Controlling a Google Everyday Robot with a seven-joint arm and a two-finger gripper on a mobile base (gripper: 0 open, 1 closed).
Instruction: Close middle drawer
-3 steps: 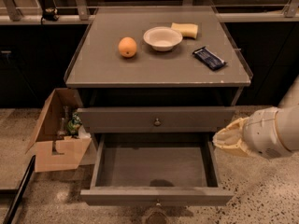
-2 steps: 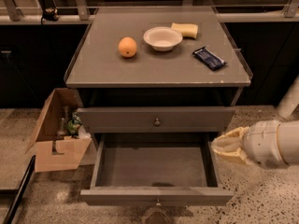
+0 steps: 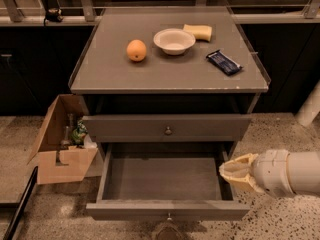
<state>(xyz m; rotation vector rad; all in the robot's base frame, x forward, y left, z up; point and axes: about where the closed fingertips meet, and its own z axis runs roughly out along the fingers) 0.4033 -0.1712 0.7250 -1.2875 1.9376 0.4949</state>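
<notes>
Right of the open middle drawer [image 3: 167,210] hangs the hand [image 3: 236,173], grip unclear; a cardboard box [image 3: 62,163] stands left.

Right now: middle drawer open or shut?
Open: the middle drawer is pulled far out, interior floor exposed below the closed top drawer. The gripper sits by its right side.

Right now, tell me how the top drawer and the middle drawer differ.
The top drawer is shut; the middle drawer is pulled out, its inside showing. The top drawer's front looks taller than the middle drawer's. The gripper sits by the middle drawer's right side, below the top drawer. Both are grey, each with one small round centre knob.
</notes>
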